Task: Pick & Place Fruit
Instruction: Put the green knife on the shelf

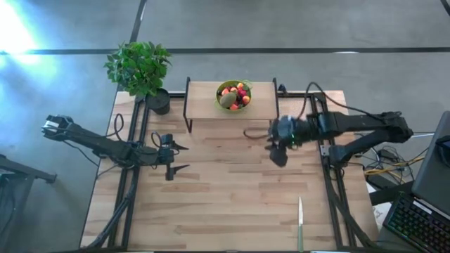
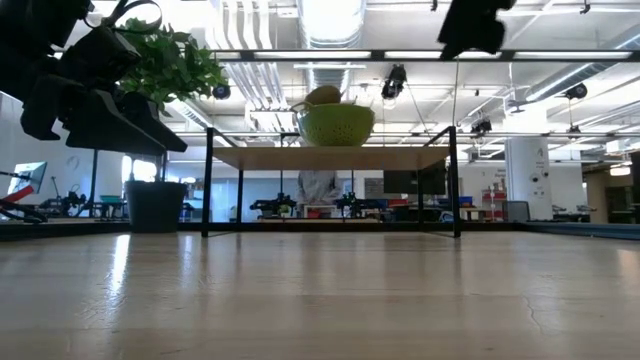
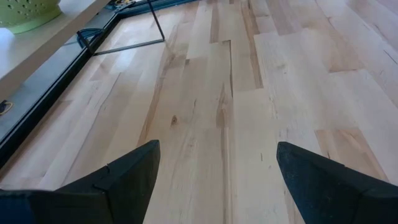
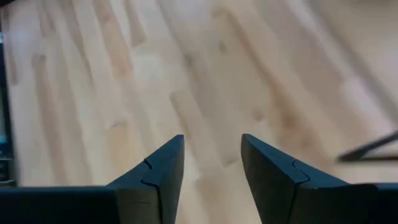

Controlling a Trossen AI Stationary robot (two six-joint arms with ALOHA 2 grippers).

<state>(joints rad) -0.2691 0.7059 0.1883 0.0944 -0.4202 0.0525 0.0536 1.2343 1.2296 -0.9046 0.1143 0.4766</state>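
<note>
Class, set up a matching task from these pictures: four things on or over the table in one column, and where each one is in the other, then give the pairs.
Things:
1. Bowl of fruit
2. Plant
3. Knife
4. Left end effector

Places:
A. Near edge of the table, on the right arm's side
B. Far corner on the left arm's side, beside the shelf
C. On the raised shelf at the far side
D. Open, over bare wood on the left arm's side

Pairs: 1-C, 2-B, 3-A, 4-D
</note>
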